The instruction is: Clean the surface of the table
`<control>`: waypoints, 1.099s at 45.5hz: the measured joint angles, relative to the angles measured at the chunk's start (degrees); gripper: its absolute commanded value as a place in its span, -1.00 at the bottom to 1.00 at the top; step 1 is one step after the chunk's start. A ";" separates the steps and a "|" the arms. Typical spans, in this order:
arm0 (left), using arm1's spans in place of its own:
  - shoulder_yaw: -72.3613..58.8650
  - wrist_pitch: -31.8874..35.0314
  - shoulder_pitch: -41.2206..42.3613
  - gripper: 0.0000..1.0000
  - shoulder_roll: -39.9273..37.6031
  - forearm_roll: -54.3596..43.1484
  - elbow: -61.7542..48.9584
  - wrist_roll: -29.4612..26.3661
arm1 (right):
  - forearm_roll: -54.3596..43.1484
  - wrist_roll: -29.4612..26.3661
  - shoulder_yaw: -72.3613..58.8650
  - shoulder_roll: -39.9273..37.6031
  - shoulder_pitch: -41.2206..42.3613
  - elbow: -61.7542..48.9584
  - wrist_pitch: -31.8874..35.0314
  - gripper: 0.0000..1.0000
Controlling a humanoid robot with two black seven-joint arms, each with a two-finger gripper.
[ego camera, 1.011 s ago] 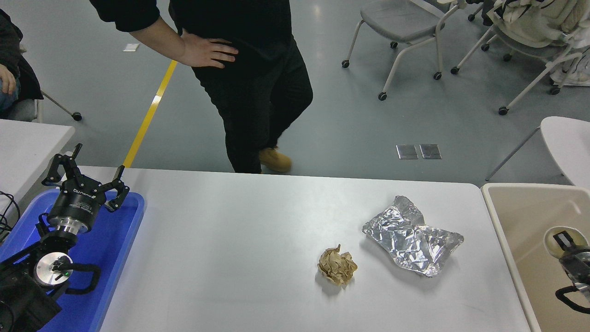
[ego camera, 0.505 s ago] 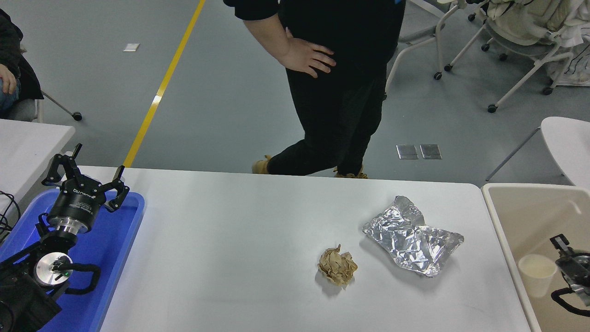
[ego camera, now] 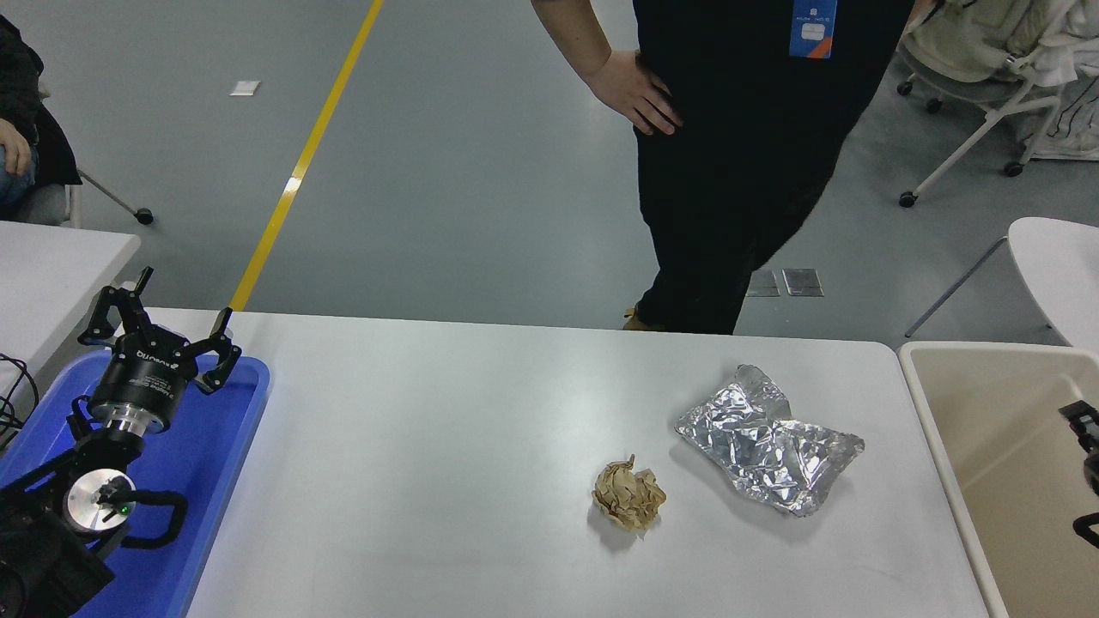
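The white table surface (ego camera: 446, 446) fills the middle of the head view. A crumpled brown paper ball (ego camera: 628, 495) lies on it right of centre. A crumpled sheet of aluminium foil (ego camera: 767, 442) lies just to the ball's right and a little farther back. My right gripper (ego camera: 1087, 429) shows only as a small black part at the right edge, over the beige bin (ego camera: 940, 438), well apart from both pieces. My left gripper (ego camera: 163, 330) is parked open and empty at the lower left.
A blue tray (ego camera: 223, 446) lies under the left arm at the table's left end. A person in black (ego camera: 738, 154) stands at the far side, near the foil. A smaller white table (ego camera: 51, 257) is at the left, a round one (ego camera: 1060, 266) at the right.
My right gripper has let go of a pale cup into the bin and drawn back toward the right edge; the cup no longer shows. The person has walked to the right.
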 measured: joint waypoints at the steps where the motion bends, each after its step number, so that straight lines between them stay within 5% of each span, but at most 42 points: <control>1: 0.00 0.00 0.00 1.00 0.00 0.00 0.00 0.00 | -0.01 0.02 0.45 -1.04 0.31 1.38 0.01 1.00; 19: -0.02 -0.03 0.01 1.00 0.00 0.00 -0.01 0.00 | 0.02 0.11 17.71 -14.03 2.52 25.46 0.11 1.00; 50: -0.03 -0.03 0.02 1.00 0.00 0.00 -0.01 0.00 | 10.81 0.50 30.46 -12.13 1.32 37.64 -0.46 1.00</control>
